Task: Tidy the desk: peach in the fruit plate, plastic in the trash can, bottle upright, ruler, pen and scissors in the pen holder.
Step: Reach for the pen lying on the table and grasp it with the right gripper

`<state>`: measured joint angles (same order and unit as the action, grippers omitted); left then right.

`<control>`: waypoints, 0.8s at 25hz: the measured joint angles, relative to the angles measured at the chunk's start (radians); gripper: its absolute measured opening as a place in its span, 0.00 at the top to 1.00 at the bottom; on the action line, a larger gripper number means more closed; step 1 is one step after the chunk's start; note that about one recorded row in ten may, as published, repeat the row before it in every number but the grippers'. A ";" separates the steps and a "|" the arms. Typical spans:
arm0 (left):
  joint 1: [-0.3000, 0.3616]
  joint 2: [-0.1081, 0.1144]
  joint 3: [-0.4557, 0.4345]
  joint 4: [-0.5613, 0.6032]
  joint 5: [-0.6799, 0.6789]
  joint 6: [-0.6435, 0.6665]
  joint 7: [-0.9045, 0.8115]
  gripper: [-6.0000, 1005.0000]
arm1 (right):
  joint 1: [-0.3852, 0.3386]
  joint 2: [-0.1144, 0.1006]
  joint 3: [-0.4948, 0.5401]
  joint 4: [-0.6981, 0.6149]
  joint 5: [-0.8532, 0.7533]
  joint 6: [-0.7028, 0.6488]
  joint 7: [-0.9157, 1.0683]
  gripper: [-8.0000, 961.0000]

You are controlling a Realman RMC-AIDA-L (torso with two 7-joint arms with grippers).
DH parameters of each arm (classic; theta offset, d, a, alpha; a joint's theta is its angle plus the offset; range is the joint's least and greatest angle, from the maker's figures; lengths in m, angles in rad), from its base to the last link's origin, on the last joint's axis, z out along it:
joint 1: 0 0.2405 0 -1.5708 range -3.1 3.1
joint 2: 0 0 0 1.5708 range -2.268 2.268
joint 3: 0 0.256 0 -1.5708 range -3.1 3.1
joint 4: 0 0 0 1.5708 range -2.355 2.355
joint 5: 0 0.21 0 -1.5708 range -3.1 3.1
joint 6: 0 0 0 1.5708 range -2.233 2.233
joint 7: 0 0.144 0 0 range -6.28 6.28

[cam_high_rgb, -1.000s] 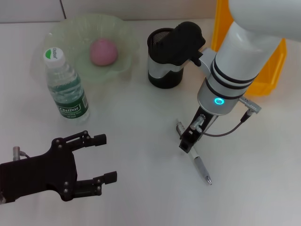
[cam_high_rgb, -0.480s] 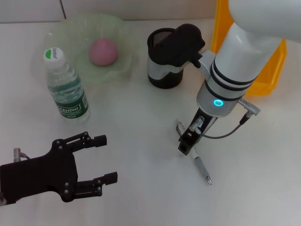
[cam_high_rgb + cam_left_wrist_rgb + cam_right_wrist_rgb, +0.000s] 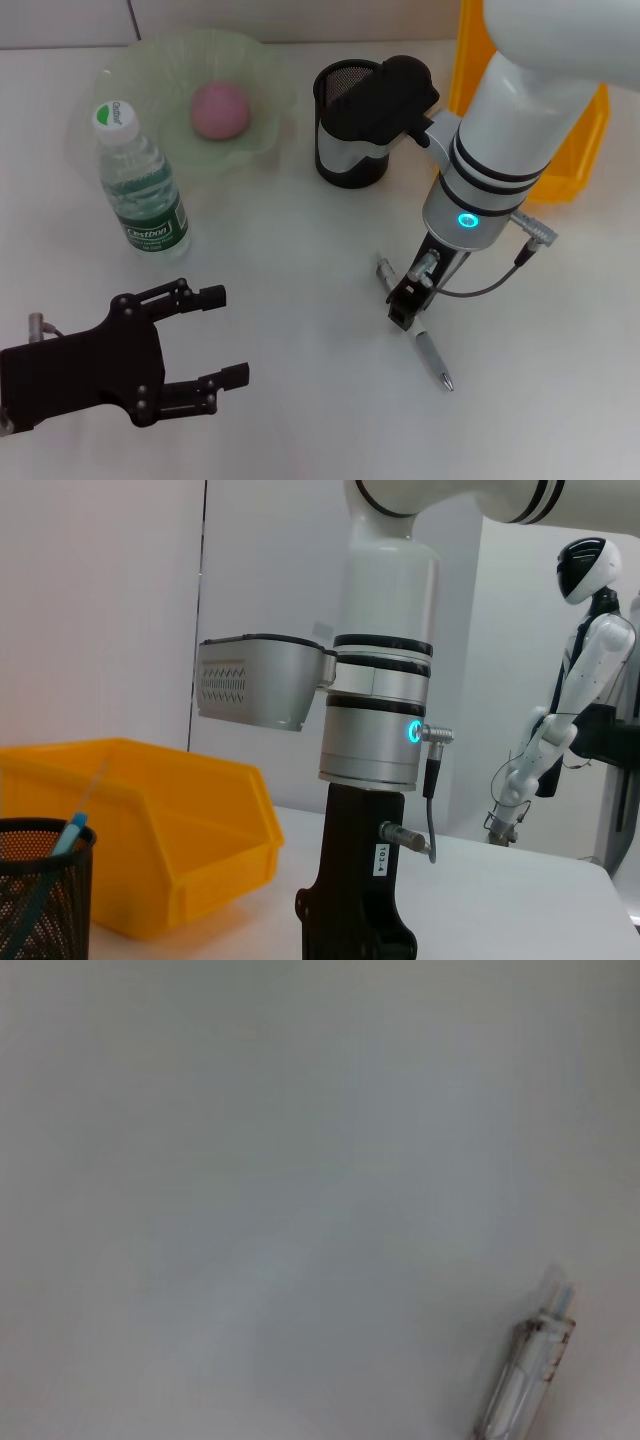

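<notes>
The pen (image 3: 416, 326) lies flat on the desk (image 3: 300, 260), running from 11 to 5 o'clock, right beneath the right gripper (image 3: 403, 305), which comes straight down over its middle; I cannot tell its finger state. The left gripper (image 3: 215, 335) rests at 7 o'clock, fingers spread wide, holding nothing.

Right gripper (image 3: 403, 305) points straight down, low over the desk; left gripper (image 3: 225, 335) hovers aside, fingers spread apart.

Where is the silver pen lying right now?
In the head view, the silver pen lies on the white desk, under the right gripper, before the black mesh pen holder.
</notes>
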<state>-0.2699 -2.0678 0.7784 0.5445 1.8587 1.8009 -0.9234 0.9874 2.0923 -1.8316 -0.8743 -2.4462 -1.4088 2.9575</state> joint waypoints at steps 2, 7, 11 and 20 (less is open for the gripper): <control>0.000 0.000 0.000 0.000 0.000 -0.001 0.000 0.17 | 0.001 0.000 0.000 0.000 0.000 0.000 0.000 0.66; -0.003 0.000 0.002 0.000 0.000 -0.006 0.000 0.17 | 0.003 0.000 0.000 0.000 0.007 -0.001 0.000 0.68; -0.003 0.000 0.001 0.000 0.000 -0.006 0.000 0.17 | 0.005 0.000 0.000 0.005 0.021 0.000 0.000 0.68; -0.002 0.000 -0.001 0.000 -0.001 -0.008 -0.001 0.17 | 0.016 0.000 -0.034 0.017 0.022 0.000 0.000 0.71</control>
<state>-0.2718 -2.0678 0.7776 0.5445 1.8581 1.7926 -0.9244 1.0038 2.0923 -1.8657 -0.8577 -2.4237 -1.4092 2.9574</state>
